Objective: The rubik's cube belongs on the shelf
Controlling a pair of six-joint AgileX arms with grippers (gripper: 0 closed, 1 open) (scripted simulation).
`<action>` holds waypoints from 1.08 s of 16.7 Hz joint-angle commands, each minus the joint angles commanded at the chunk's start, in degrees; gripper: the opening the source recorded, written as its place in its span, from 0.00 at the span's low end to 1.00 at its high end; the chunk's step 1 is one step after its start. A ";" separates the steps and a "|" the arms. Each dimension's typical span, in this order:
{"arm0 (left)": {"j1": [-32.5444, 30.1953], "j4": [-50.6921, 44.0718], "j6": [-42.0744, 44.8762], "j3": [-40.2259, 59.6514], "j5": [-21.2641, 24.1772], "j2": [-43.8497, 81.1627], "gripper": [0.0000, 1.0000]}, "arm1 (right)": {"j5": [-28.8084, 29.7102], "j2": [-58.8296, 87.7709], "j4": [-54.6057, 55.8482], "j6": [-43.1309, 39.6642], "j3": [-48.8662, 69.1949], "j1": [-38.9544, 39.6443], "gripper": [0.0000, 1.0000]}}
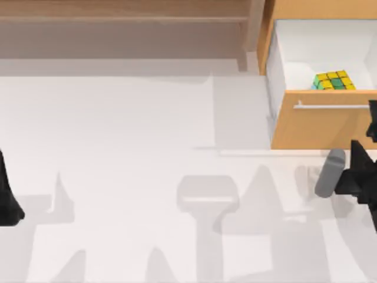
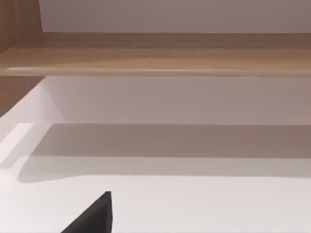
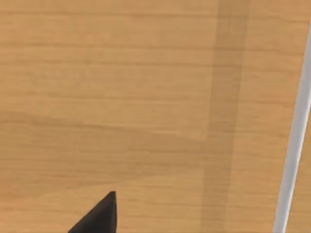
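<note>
So far the drawer point(image 1: 321, 125) stands pulled out at the table's point(image 1: 147, 147) far right corner, and the rubik's cube point(image 1: 334, 80) lies inside its white compartment, close behind the drawer front and towards the right side of it, untouched by either arm. The shelf point(image 1: 123, 19) runs along the table's far edge from the left as far as its upright post just beside the cabinet, and its board carries nothing; the left wrist view looks straight at that bare board point(image 2: 160, 53). I judge the opening step to be done, with the real work remaining: reaching into the drawer, taking the cube, lifting it clear of the front panel and setting it on the board. The right gripper point(image 1: 356, 171) hovers at the table's right edge, just in front of the drawer front and below its silver bar handle point(image 1: 333, 107); the right wrist view looks closely at the orange-tan front point(image 3: 121, 97) with the handle point(image 3: 294, 145) at one side. It holds nothing and touches nothing that I can make out, but whether its fingers are spread or closed cannot be told. The left gripper point(image 1: 7, 200) sits parked at the table's left edge, empty, and its finger state likewise cannot be told.
</note>
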 joint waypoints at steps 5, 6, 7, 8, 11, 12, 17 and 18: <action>0.00 0.00 0.00 0.00 0.00 0.00 1.00 | 0.07 2.50 -0.76 0.02 -0.21 -0.02 1.00; 0.00 0.00 0.00 0.00 0.00 0.00 1.00 | -0.14 2.12 -1.28 0.30 0.11 0.49 1.00; 0.00 0.00 0.00 0.00 0.00 0.00 1.00 | -0.54 1.42 -2.34 0.86 0.76 1.50 1.00; 0.00 0.00 0.00 0.00 0.00 0.00 1.00 | -1.11 0.49 -3.96 1.72 1.73 2.97 1.00; 0.00 0.00 0.00 0.00 0.00 0.00 1.00 | -3.31 -2.88 -12.81 6.22 7.07 8.93 1.00; 0.00 0.00 0.00 0.00 0.00 0.00 1.00 | -4.05 -3.94 -16.89 8.22 9.53 10.87 1.00; 0.00 0.00 0.00 0.00 0.00 0.00 1.00 | -6.85 -6.83 -46.02 21.51 27.13 15.69 1.00; 0.00 0.00 0.00 0.00 0.00 0.00 1.00 | -7.31 -6.88 -53.19 24.69 31.43 15.68 1.00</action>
